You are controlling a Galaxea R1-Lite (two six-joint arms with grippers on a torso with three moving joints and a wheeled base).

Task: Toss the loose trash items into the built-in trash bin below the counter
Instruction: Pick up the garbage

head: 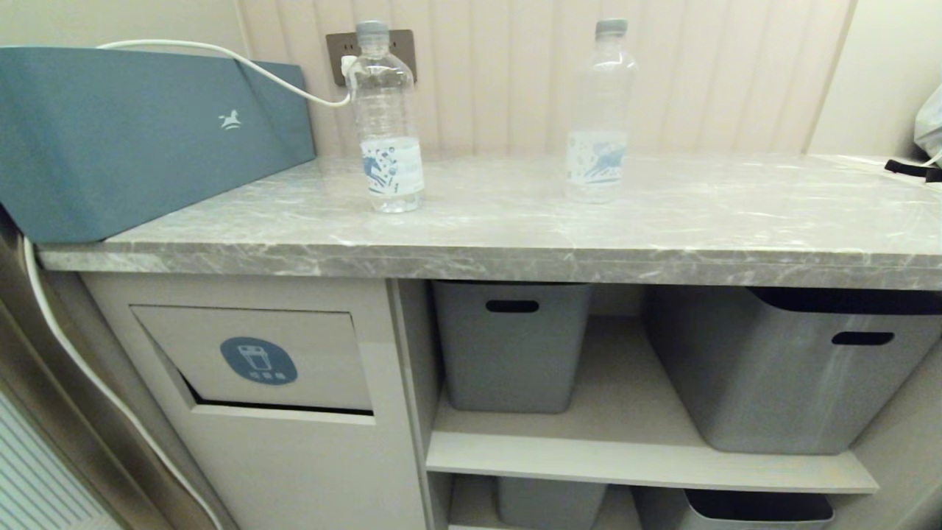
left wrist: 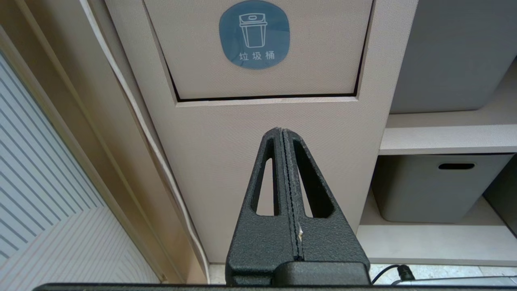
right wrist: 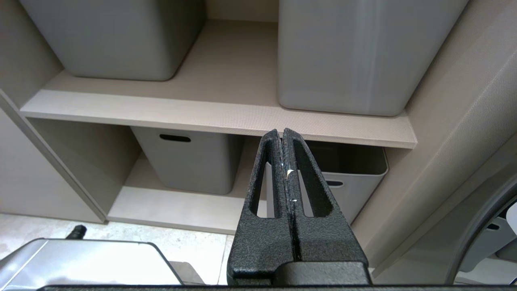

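Two clear plastic bottles stand upright on the grey marble counter (head: 515,243): one (head: 384,118) left of the middle, the other (head: 599,110) further right. Below the counter's left end is the beige trash bin panel (head: 254,361) with its swing flap and blue icon, also filling the left wrist view, flap (left wrist: 258,52). My left gripper (left wrist: 282,131) is shut and empty, held low in front of that panel under the flap. My right gripper (right wrist: 282,132) is shut and empty, facing the shelves. Neither arm shows in the head view.
A teal box (head: 140,132) sits on the counter's left end, with a white cable (head: 243,66) running to a wall socket. Grey storage tubs (head: 511,346) (head: 802,368) fill the beige shelves (head: 640,456) right of the bin. A dark strap (head: 912,169) lies at the far right.
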